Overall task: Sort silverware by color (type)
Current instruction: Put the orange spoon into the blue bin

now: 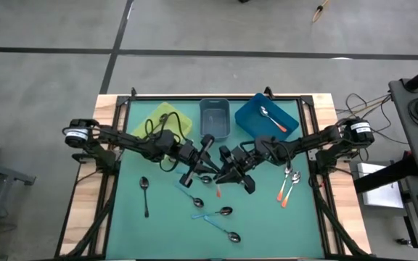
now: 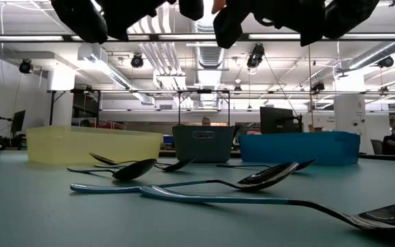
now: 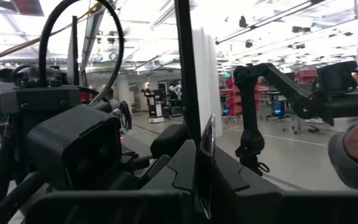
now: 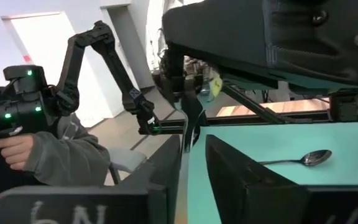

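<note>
My two grippers meet in the air over the table's middle, the left gripper [image 1: 207, 148] facing the right gripper [image 1: 227, 158]. My left gripper [image 3: 194, 155] is shut on a spoon whose thin orange handle [image 3: 184, 62] hangs down from its fingers. In the right wrist view that spoon [image 4: 190, 124] runs down into the gap of my open right gripper [image 4: 194, 163]. More silverware lies flat on the green table [image 1: 129, 217]: a black-handled spoon [image 1: 145, 196], light-blue ones [image 1: 216, 214] and orange ones [image 1: 285, 188]. My left gripper pinches the spoon between its two fingers, close to the shiny bowl [image 3: 206, 134]. The fingers come roughly level from the table's left and lie across the handle. The spoon is lifted clear of the table. My right gripper has the spoon's thin stem [image 4: 185, 155] beside one finger [image 4: 166, 168]; I cannot tell whether it touches.
Along the far edge stand a yellow bin [image 1: 171, 119], a grey-blue bin [image 1: 215, 117] and a blue bin [image 1: 256, 116] with an orange-handled spoon [image 1: 274, 119] in it. A person's sleeve and hand [image 4: 42, 149] show beyond the table.
</note>
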